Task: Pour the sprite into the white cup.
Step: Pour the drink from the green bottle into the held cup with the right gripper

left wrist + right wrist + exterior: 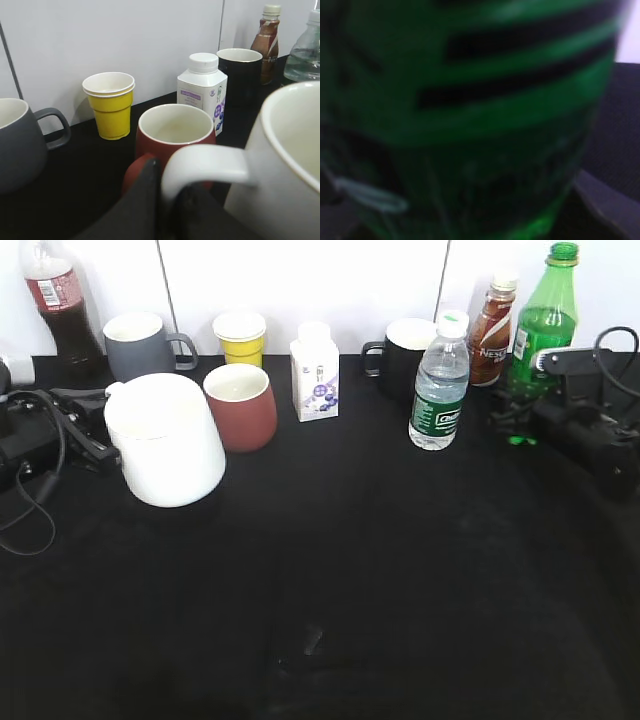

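Observation:
The white cup (165,445) is at the left, tilted, with its handle (210,162) pointing toward the left arm. My left gripper (92,430) is shut on that handle, and its dark fingers (167,197) pinch it in the left wrist view. The sprite (545,325), a tall green bottle, stands upright at the far right. My right gripper (522,418) is closed around its lower body. In the right wrist view the green bottle (480,125) fills the frame and hides the fingers.
A reddish-brown mug (241,405) stands to the white cup's right. Behind are a grey mug (140,345), a yellow paper cup (240,337), a small white bottle (315,373), a black mug (405,358), a clear water bottle (438,385), a brown drink bottle (492,330) and a cola bottle (60,305).

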Available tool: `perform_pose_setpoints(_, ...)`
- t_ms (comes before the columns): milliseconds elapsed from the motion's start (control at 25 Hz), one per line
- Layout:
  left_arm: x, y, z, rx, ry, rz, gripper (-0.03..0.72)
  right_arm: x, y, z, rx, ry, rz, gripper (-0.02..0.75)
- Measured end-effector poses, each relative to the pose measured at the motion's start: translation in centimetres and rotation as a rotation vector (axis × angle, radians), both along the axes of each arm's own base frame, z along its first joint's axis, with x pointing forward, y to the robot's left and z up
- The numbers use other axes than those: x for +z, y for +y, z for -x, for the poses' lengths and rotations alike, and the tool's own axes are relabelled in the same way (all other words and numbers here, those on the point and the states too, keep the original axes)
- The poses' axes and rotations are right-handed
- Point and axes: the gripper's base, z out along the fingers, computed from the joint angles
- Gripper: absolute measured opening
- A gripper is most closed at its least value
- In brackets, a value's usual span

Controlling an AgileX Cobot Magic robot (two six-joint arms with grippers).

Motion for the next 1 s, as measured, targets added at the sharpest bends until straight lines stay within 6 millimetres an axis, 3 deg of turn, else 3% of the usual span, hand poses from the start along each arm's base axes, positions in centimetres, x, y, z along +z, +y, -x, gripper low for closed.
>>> perform_pose_setpoints(40,0.0,0.0,0.0,0.000,0.000,0.000,0.050,0.8,0.0,0.6,0.003,-0.006,0.004,0.510)
perform_pose_setpoints(80,0.0,0.0,0.0,0.000,0.001,0.001,0.050,4.0,0.0,1.5,0.012,-0.062,0.008,0.509)
perform_pose_setpoints(120,0.0,0.0,0.0,0.001,0.003,0.005,0.050,5.5,0.1,1.8,0.017,-0.094,0.008,0.509)
perform_pose_setpoints(160,0.0,0.0,0.0,0.001,0.007,0.009,0.050,10.1,0.3,2.4,0.042,-0.195,0.022,0.504)
perform_pose_setpoints(240,0.0,0.0,0.0,0.003,0.017,0.022,0.050,14.4,0.8,3.2,0.092,-0.280,0.059,0.504)
perform_pose_setpoints(280,0.0,0.0,0.0,0.005,0.027,0.036,0.050,17.2,2.2,4.1,0.141,-0.295,0.090,0.504)
perform_pose_setpoints(360,0.0,-0.1,0.1,-0.006,0.033,0.039,0.050,18.9,6.0,4.8,0.252,-0.299,0.121,0.504)
perform_pose_setpoints(520,-0.1,-0.5,0.4,-0.059,0.046,0.033,0.052,19.8,14.2,6.4,0.459,-0.286,0.130,0.504)
perform_pose_setpoints(640,-0.2,-0.5,0.4,-0.068,0.047,0.030,0.053,16.8,17.7,5.7,0.570,-0.254,0.227,0.502)
perform_pose_setpoints(720,-0.2,-0.6,0.5,-0.078,0.047,0.026,0.055,15.0,19.0,4.4,0.620,-0.262,0.352,0.502)
perform_pose_setpoints(1000,-0.2,-0.7,0.6,-0.092,0.048,0.021,0.057,12.8,20.9,2.4,0.766,-0.393,0.719,0.502)
